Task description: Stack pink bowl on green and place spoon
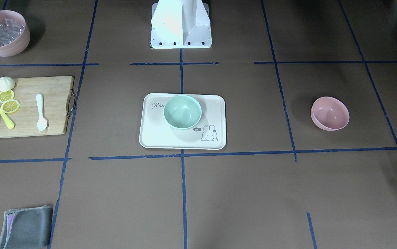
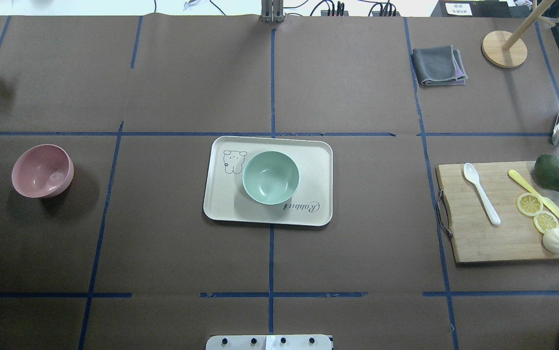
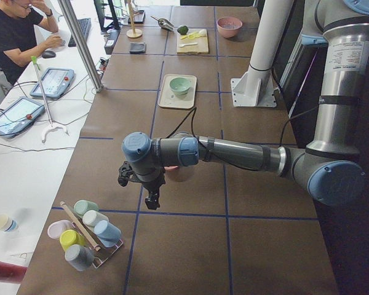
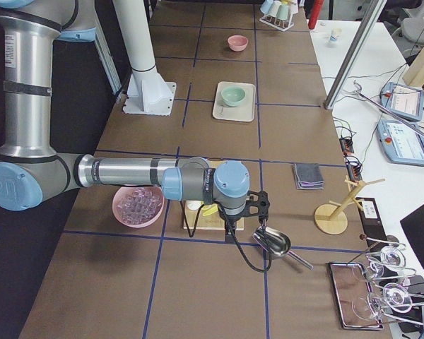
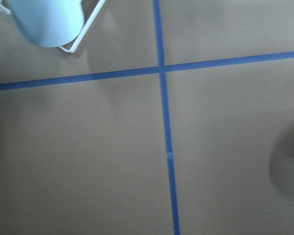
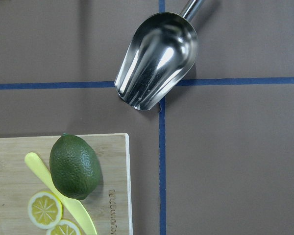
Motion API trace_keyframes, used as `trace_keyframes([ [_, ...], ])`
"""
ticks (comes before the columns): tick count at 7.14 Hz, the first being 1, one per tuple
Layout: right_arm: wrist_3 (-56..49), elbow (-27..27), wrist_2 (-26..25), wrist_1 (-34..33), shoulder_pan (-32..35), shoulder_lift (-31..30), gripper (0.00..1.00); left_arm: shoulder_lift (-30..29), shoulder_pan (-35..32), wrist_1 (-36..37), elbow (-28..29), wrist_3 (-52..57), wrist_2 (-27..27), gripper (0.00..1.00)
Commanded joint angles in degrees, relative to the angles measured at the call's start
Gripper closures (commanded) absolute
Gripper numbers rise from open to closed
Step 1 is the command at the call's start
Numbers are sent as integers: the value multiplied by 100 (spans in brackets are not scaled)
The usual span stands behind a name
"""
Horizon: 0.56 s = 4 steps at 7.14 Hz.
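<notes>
The pink bowl stands alone on the table's left side in the overhead view. The green bowl sits on a cream tray at the centre. The white spoon lies on a wooden cutting board. My left gripper hangs over the table beside the pink bowl, seen only in the left side view. My right gripper hangs over the cutting board's end, seen only in the right side view. I cannot tell whether either is open or shut.
The board also holds an avocado, lemon slices, a yellow knife and a white bun. A metal scoop, a grey cloth, a large pink bowl of ice and a cup rack stand around.
</notes>
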Motion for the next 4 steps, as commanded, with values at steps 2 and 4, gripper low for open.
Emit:
trace_keyframes([
  [2, 25, 48, -26, 4, 0, -7, 0, 38, 881, -380, -484, -1959, -124, 0],
  [4, 34, 100, -35, -5, 0, -16, 0, 274, 1137, -1538, -387, -3049, -388, 0],
])
